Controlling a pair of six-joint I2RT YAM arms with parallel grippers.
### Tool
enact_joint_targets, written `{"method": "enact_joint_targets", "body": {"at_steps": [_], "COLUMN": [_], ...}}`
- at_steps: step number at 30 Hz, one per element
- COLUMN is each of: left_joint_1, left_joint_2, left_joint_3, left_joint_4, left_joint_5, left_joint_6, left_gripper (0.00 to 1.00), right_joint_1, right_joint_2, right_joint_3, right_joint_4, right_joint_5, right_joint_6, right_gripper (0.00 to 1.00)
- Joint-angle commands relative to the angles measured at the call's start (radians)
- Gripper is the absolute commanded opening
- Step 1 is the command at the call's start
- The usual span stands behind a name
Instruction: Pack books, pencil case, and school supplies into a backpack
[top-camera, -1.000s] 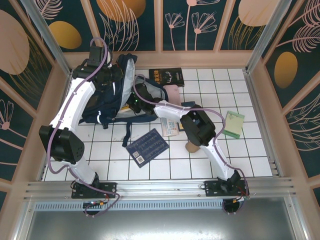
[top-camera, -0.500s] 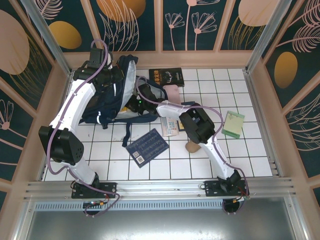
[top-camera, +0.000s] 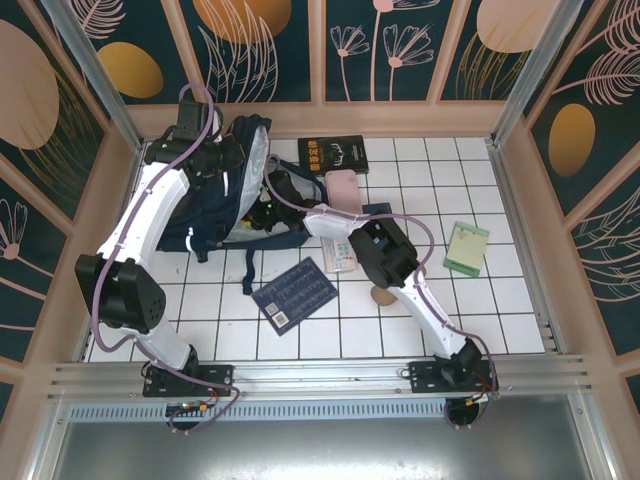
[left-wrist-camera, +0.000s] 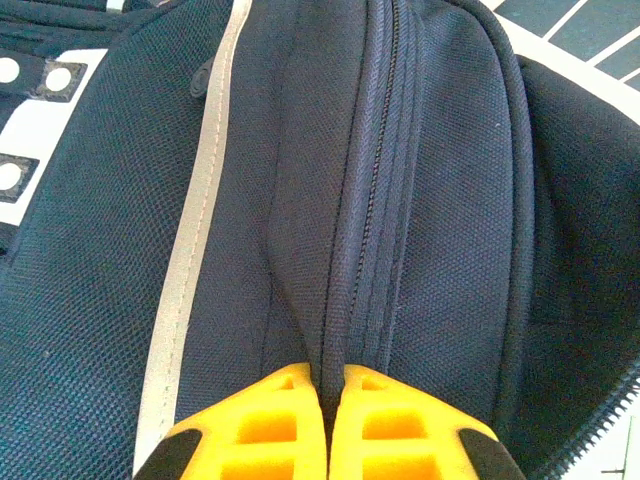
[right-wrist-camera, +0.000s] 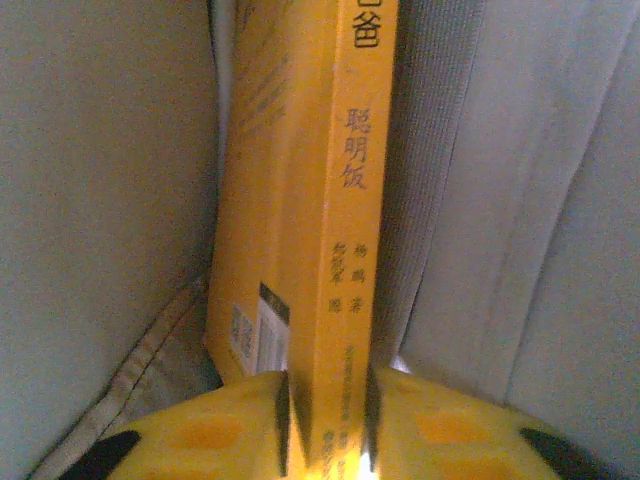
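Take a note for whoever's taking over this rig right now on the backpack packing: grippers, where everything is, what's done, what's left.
Left gripper: shut on a fold of the backpack, holding it.
Right gripper: inside the backpack, opening around the yellow book at its spine.
Done: yellow book is in and being released.
Left, all on the table: black book, pale pink case, navy grid book, white-and-blue packet, pale green piece, tan piece.

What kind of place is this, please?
Probably a staged robot test booth, not a real room: a white tiled table, aluminium frame posts, and decorated wall panels closing it in.
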Motion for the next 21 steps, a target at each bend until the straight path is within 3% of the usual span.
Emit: {"method": "enact_joint_targets", "body": {"at_steps": [1, 14, 19, 21], "left_joint_1": [0.0, 0.001, 0.0, 0.001], "left_joint_2": [-0.057, -0.066, -0.056, -0.049], "left_joint_3": [-0.012, -0.19, -0.266, -0.287], "left_joint_4": [0.082, 0.087, 0.127, 0.149], "left_joint_5": [-0.059, -0.22, -0.157, -0.116], "left_joint_6": [0.049, 0.191, 0.193, 0.186], "left_gripper": [0.0, 0.0, 0.0, 0.05], "right_joint_1": [-0.03, -0.141, -0.203, -0.235], "right_joint_2": [-0.142, -0.512, -0.587, -0.6], "right_joint_3": [-0.101, -0.433, -0.484, -0.486], "right_joint_4": [-0.044, -0.214, -0.303, -0.343], "right_joint_5": [0.014, 0.194, 0.264, 0.289], "right_joint_6": [-0.087, -0.353, -0.42, -0.45], "right_gripper": [0.33, 0.39, 0.4, 0.4]}}
